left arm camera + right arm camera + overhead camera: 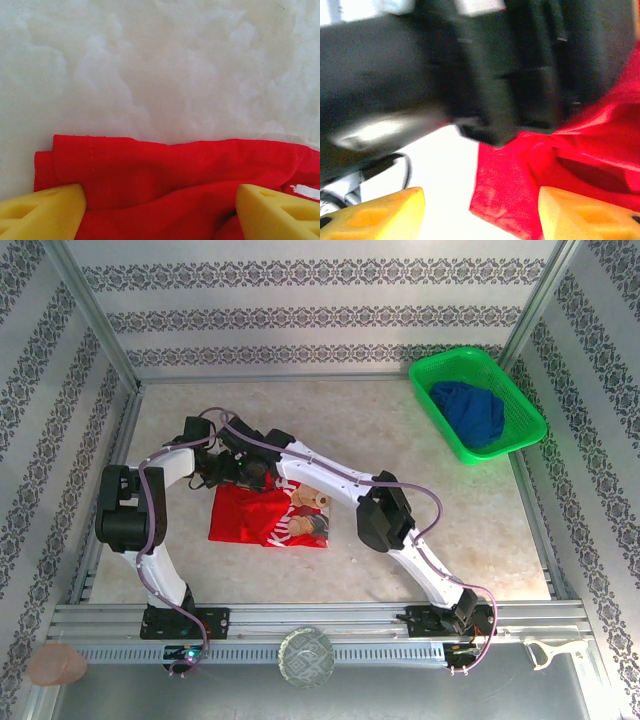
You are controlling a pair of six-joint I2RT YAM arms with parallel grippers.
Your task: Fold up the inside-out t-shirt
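The inside-out t-shirt is bright red and lies in a flat folded bundle left of the table's middle, with a printed patch showing at its right end. Both grippers hang over its far edge. My left gripper is open, its yellow fingertips straddling a wrinkled fold of the t-shirt near the hem. My right gripper is open as well, with a corner of the t-shirt lying loose between its fingertips. The black body of the left arm crowds close in front of it.
A green basket at the back right holds a dark blue garment. Metal rails run along the table's sides and near edge. On the near ledge rest a round glass object, a pink lump and a white tool.
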